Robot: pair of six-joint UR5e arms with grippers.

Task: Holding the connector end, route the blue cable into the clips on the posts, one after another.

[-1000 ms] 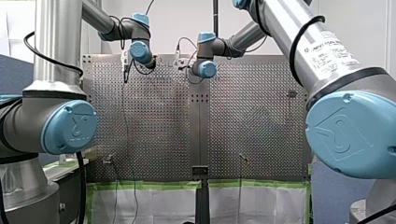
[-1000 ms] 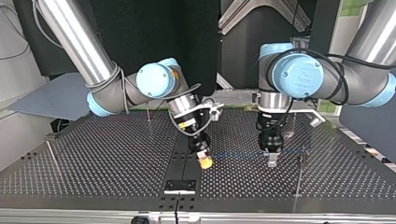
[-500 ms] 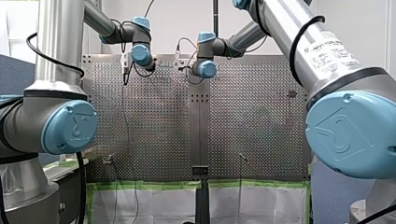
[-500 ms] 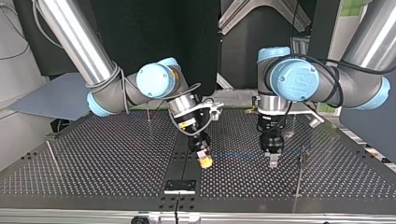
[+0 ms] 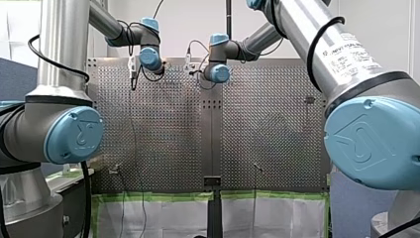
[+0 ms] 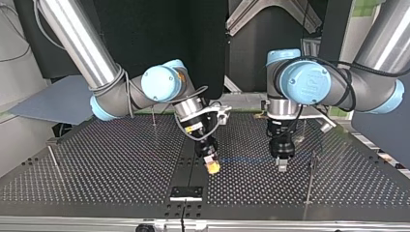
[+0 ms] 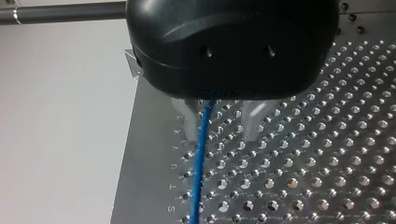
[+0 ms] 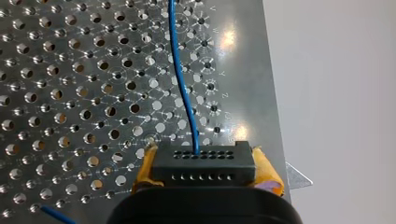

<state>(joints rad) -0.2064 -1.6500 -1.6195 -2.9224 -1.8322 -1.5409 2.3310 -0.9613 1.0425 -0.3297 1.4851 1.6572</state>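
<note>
In the top view, going from left to right, we first meet a thin post standing on the table. A second post stands farther back.

Next comes our right gripper. Its yellow pads are squeezed on the black connector, one on each side. We think that is so the end cannot slip when the cable is pulled.

The blue cable comes out of the connector. It runs just above the table, across to our left gripper. There the two metal fingers stand apart, and the cable passes between them, close to one finger. We think this lets the cable slide and be steered, not pinched.

Just past that gripper stands a post with a clip. The cable reaches toward it, but we cannot tell if it sits in the clip.

Now we count: two grippers, one cable, one connector. We are sure of three posts in this view. There may be more.
</note>
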